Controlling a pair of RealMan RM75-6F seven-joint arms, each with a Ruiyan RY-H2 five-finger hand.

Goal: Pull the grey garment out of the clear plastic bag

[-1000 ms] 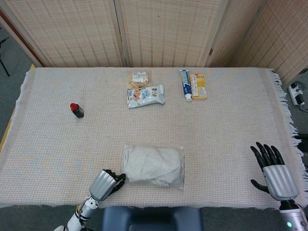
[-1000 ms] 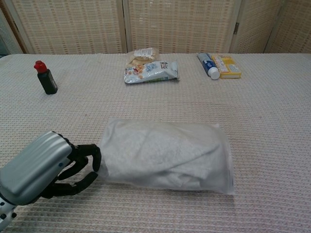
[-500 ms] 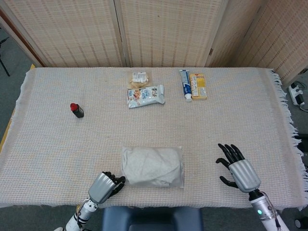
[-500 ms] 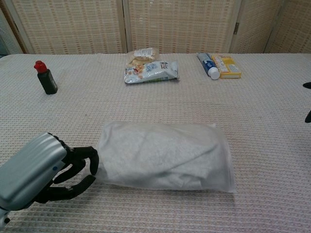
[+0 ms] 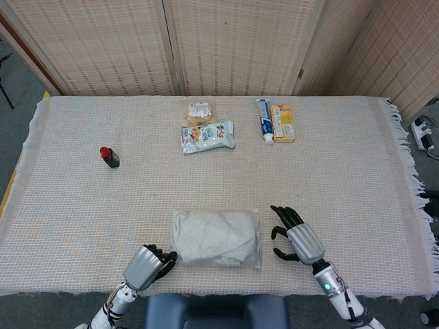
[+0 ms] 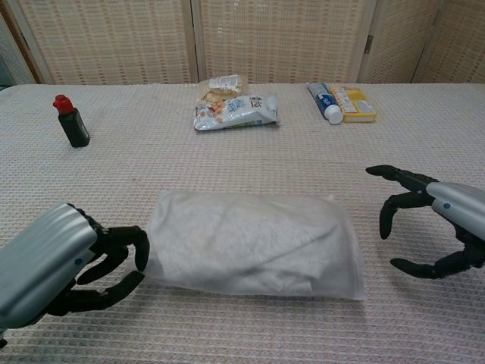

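A clear plastic bag with the grey garment folded inside lies flat near the table's front edge. My left hand is at the bag's left end, its dark fingers curled onto the plastic edge and pinching it. To the right of the bag my right hand hovers with fingers spread and nothing in it, a short gap from the bag's right end. The garment is wholly inside the bag.
A black bottle with a red cap stands at the left. At the back lie a snack packet, a smaller packet, a toothpaste tube and a yellow box. The woven cloth's front edge is just below the hands.
My right hand has swept in from the table's right edge to just beside the bag's right end. The left hand has drawn slightly back and left, and the bag's left edge has followed.
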